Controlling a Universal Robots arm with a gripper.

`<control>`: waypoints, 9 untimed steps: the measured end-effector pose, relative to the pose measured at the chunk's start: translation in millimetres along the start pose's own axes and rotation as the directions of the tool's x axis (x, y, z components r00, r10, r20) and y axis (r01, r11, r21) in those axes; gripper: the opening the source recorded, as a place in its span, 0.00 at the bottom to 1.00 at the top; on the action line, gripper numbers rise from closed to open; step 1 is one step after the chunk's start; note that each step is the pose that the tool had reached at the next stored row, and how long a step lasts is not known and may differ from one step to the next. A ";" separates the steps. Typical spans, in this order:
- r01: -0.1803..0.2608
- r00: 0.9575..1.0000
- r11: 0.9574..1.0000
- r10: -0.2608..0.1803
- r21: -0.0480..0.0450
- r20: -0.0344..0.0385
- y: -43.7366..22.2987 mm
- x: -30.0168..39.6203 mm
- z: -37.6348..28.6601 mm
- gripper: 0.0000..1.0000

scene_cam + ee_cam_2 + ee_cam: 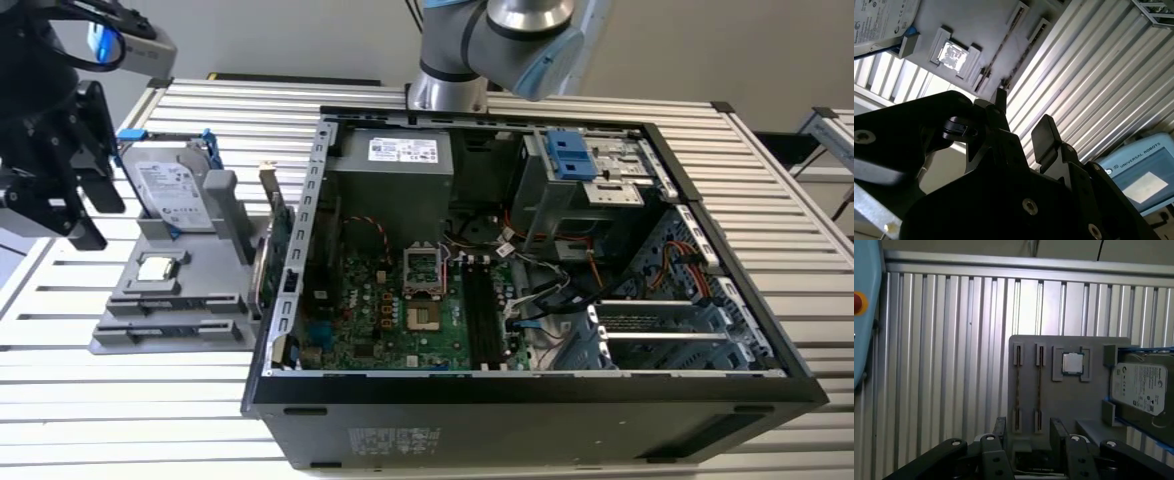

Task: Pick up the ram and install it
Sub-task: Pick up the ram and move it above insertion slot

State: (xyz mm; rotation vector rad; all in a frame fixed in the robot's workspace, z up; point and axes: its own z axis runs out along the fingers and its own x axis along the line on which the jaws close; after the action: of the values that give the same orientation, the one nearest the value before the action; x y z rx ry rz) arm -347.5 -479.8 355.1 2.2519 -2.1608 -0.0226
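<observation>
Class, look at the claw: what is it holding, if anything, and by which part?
Nothing. The claw is open and empty; the grey tray shows through the gap.

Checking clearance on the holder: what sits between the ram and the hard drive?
The square CPU chip, in its own recess, lies between the ram and the hard drive in the first wrist view.

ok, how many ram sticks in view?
2, on edge in the grey holder in the first wrist view: one ram stick in the slot nearest the CPU chip, one in the next slot out. Any inside the case may be hidden.
</observation>
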 end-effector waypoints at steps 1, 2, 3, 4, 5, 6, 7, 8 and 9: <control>0.000 1.000 1.000 0.000 0.000 -0.001 0.0 0.0 0.8 1.00; 0.000 1.000 1.000 0.000 0.000 -0.001 0.0 0.0 1.6 1.00; -0.001 1.000 1.000 0.001 0.000 -0.002 -0.1 0.0 2.4 1.00; -0.001 1.000 1.000 0.001 0.000 -0.002 -0.1 0.0 3.3 1.00; -0.002 1.000 1.000 0.002 0.000 -0.002 -0.1 0.0 4.1 1.00; -0.002 1.000 1.000 0.002 0.000 -0.002 -0.1 0.0 4.9 1.00; -0.003 1.000 1.000 0.003 0.000 -0.003 -0.1 0.0 5.6 1.00; -0.004 1.000 1.000 0.004 0.000 -0.003 -0.1 0.0 6.5 1.00; -0.005 1.000 1.000 0.005 0.000 -0.003 -0.2 0.0 7.3 1.00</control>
State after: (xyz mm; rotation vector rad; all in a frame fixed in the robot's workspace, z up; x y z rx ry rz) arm -347.5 -479.8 347.8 2.2455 -2.1653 -0.0192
